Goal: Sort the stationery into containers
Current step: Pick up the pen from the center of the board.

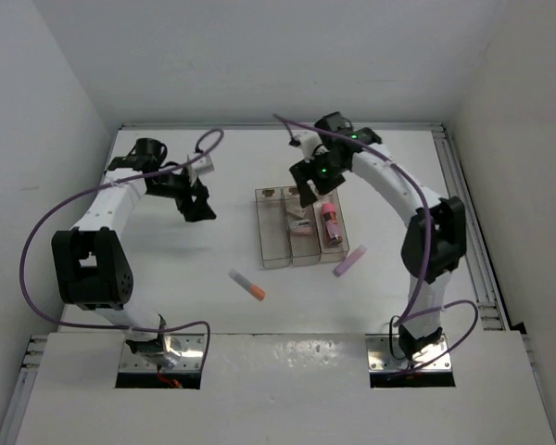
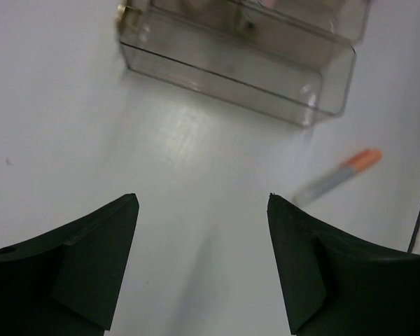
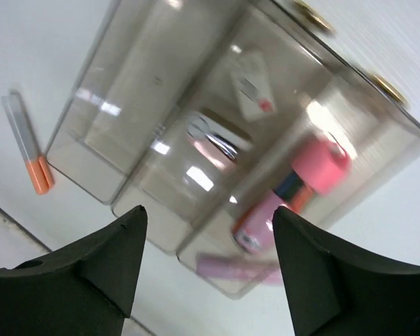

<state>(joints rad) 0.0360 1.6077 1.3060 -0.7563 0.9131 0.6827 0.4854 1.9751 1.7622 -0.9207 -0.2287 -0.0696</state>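
Observation:
Three joined clear bins stand mid-table. The pink-capped cylinder lies in the right bin and the white eraser in the middle bin; the left bin holds nothing. The lilac stick lies on the table by the right bin's near end. The white stick with orange end lies nearer, left of it. My right gripper is open and empty above the bins' far end. My left gripper is open and empty, left of the bins. The right wrist view shows the cylinder, the eraser and the lilac stick.
White walls enclose the table on the left, the back and the right. Purple cables loop from both arms. In the left wrist view the bins are ahead and the orange-ended stick lies to the right.

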